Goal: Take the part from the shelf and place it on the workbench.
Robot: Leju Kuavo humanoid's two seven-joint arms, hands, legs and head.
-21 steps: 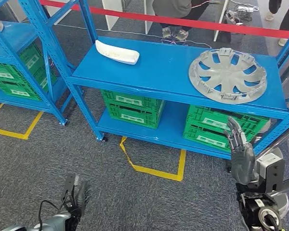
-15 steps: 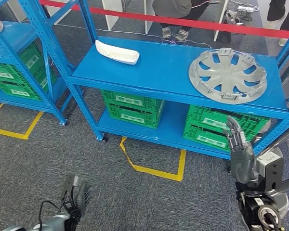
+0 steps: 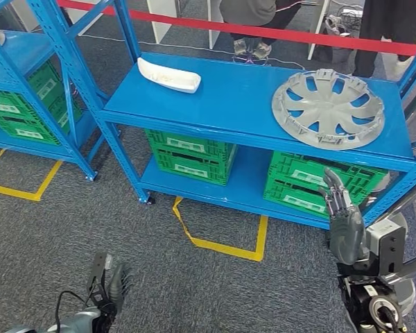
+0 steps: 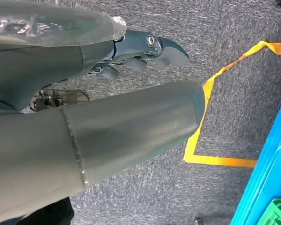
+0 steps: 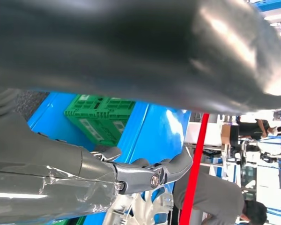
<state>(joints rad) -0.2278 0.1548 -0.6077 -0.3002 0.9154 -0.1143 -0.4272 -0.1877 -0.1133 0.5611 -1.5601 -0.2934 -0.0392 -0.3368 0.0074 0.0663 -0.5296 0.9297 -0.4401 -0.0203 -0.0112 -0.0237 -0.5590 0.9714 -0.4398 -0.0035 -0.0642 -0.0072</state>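
Note:
A silver wheel cover (image 3: 328, 107) lies flat on the right of the blue shelf's top board (image 3: 237, 97). A white curved part (image 3: 168, 75) lies on the left of the same board. My right hand (image 3: 344, 215) is raised in front of the shelf's lower right, below the wheel cover, fingers spread and holding nothing; its fingers (image 5: 146, 172) show with the wheel cover (image 5: 141, 210) beyond. My left hand (image 3: 111, 291) hangs low over the carpet, fingers apart and holding nothing; its fingers (image 4: 146, 49) show above the grey floor.
Green crates (image 3: 191, 155) (image 3: 315, 184) sit on the lower shelf board. A second blue rack (image 3: 23, 90) with green crates stands at the left. Yellow tape (image 3: 222, 243) marks the carpet. A red barrier (image 3: 258, 31) runs behind the shelf, with people (image 3: 247, 21) standing beyond it.
My right hand has crept slightly up and left toward the shelf. A person in dark trousers has stepped in behind the shelf's far right. My left hand stays put.

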